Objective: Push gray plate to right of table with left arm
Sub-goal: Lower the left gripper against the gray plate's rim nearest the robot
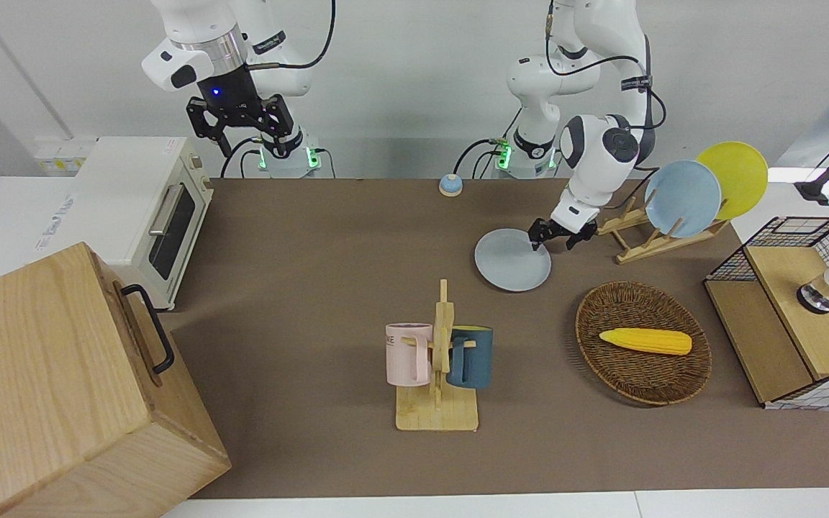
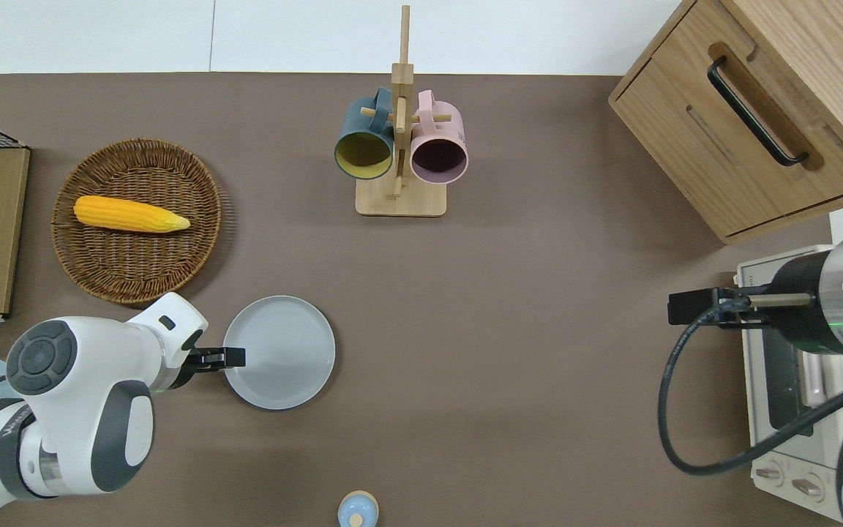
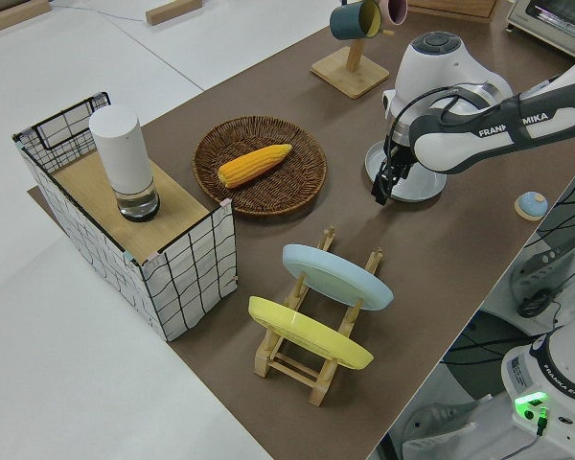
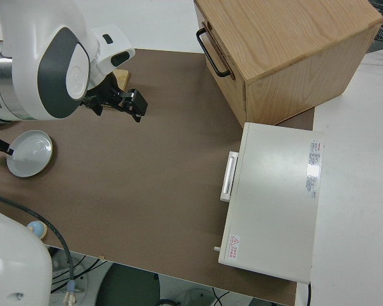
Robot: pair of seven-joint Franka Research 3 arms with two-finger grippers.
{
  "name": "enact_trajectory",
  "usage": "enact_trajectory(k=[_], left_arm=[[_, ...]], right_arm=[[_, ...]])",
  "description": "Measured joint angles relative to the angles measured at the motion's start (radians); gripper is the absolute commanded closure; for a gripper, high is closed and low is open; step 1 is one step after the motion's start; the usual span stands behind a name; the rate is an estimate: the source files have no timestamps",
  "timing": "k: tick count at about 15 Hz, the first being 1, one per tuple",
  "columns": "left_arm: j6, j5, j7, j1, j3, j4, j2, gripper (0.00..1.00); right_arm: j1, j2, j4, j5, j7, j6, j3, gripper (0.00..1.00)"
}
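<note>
One pale gray round plate to shift, and only the opening step in hand. Lies flat on the matte brown table, in the half toward the left arm's end and closer to the robots' edge than to the opposite long edge. Sits well short of the right arm's end, so by that measure the push itself looks not yet done.

Left arm's small black gripper down low at the plate's rim, on the side facing the left arm's end of the bench: the correct side for driving it toward the other end. Appears to touch or just overlap the rim in the overhead view. Cannot tell whether its fingers are wide or narrow. Right gripper parked, fingers spread.

Next, by judgement: keep the tip low against the rim and sweep straight along the table's length toward the right arm's end. Aim through the plate's middle, since an off-centre shove is likely to spin it aside. Little in the way: wooden mug rack closer to the long edge away from the robots, small blue knob-topped disc by the robots' edge. Stop before the white toaster oven at the right arm's end.
</note>
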Motion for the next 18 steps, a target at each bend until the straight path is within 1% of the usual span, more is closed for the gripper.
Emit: enact_trajectory(k=[1, 2, 6, 7, 8, 9, 10, 11, 12, 18], left_arm=[[0.001, 0.000, 0.000, -0.001, 0.000, 0.000, 0.002, 0.26], [0.001, 0.000, 0.000, -0.002, 0.000, 0.000, 0.004, 0.30], [0.001, 0.000, 0.000, -0.003, 0.000, 0.000, 0.009, 0.33], [0.001, 0.000, 0.000, -0.004, 0.000, 0.000, 0.017, 0.40], [0.004, 0.000, 0.000, -0.004, 0.000, 0.000, 0.023, 0.53], [0.010, 0.000, 0.000, -0.004, 0.000, 0.000, 0.028, 0.69], [0.017, 0.000, 0.001, -0.006, -0.001, 0.000, 0.035, 0.83], [0.021, -0.003, 0.001, -0.009, -0.001, 0.000, 0.041, 0.94], [0.023, -0.009, 0.001, -0.013, 0.000, 0.000, 0.044, 1.00], [0.030, -0.026, 0.005, -0.019, 0.000, 0.005, 0.044, 1.00]], right_arm=[[0.000, 0.000, 0.000, 0.000, 0.000, 0.000, 0.000, 0.005], [0.000, 0.000, 0.000, 0.000, 0.000, 0.000, 0.000, 0.005], [0.000, 0.000, 0.000, 0.000, 0.000, 0.000, 0.000, 0.005], [0.000, 0.000, 0.000, 0.000, 0.000, 0.000, 0.000, 0.005], [0.000, 0.000, 0.000, 0.000, 0.000, 0.000, 0.000, 0.005], [0.000, 0.000, 0.000, 0.000, 0.000, 0.000, 0.000, 0.005], [0.000, 0.000, 0.000, 0.000, 0.000, 0.000, 0.000, 0.005], [0.000, 0.000, 0.000, 0.000, 0.000, 0.000, 0.000, 0.005], [0.000, 0.000, 0.000, 0.000, 0.000, 0.000, 0.000, 0.005], [0.000, 0.000, 0.000, 0.000, 0.000, 0.000, 0.000, 0.005]])
